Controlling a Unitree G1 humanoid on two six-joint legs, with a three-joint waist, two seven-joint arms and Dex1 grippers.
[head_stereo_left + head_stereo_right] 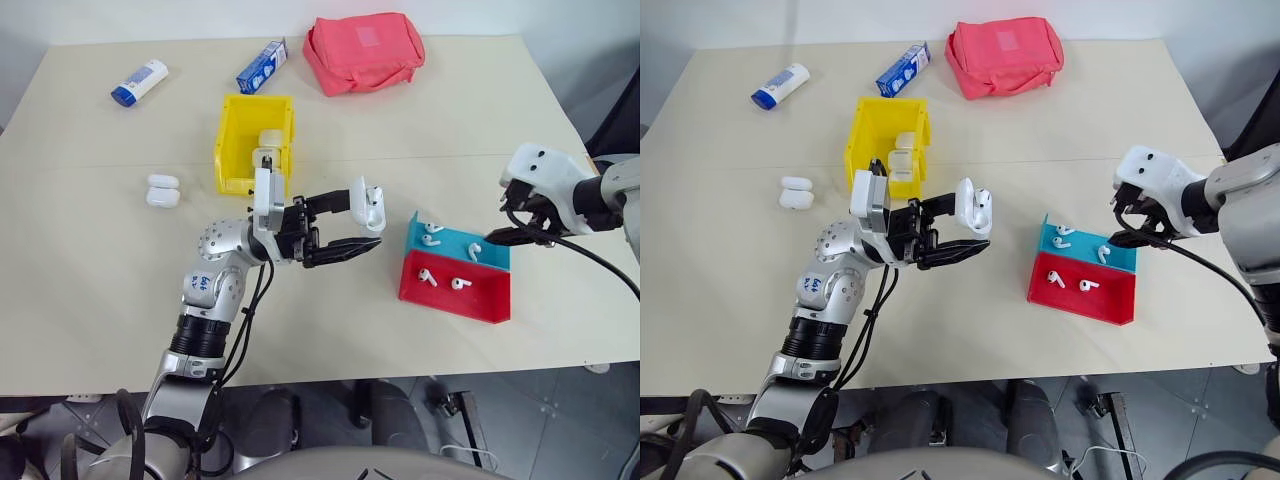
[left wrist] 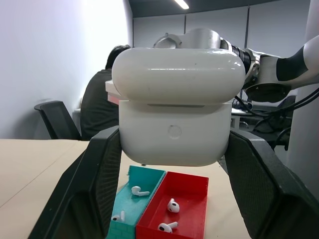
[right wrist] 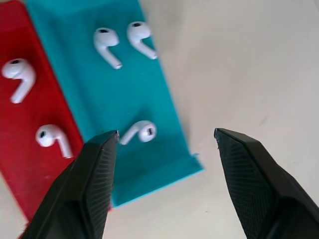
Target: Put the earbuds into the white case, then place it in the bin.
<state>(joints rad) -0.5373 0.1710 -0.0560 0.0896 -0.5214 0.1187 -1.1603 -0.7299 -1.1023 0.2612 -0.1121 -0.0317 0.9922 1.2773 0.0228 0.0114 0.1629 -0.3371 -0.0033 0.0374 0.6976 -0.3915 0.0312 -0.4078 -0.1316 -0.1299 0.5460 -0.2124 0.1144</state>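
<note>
Tray, near right of table: shallow, red half nearer, teal half farther; two earbuds lie loose in the red, three in the teal. Right gripper: hovers just over the tray's far right corner, jaws parted wide and empty, one finger above the lone teal earbud nearest that edge. Left gripper: mid-table, left of the tray, held off the surface, clamped on the sides of the case, lid hinged up and cavity exposed toward the tray side. Step in hand, as judged: picking one earbud for loading. Advice: centre the open jaws over that single teal earbud, come straight down, close across the bulb and stem rather than the glossy tip, which will likely squirt out; keep clear of the tray wall so the tray is not dragged. Left arm should keep the case steady, opening presented. One spare case: far left, lying open. Bin: yellow, beyond the left gripper, already holding cases. Beyond: bottle, box, red pouch.
</note>
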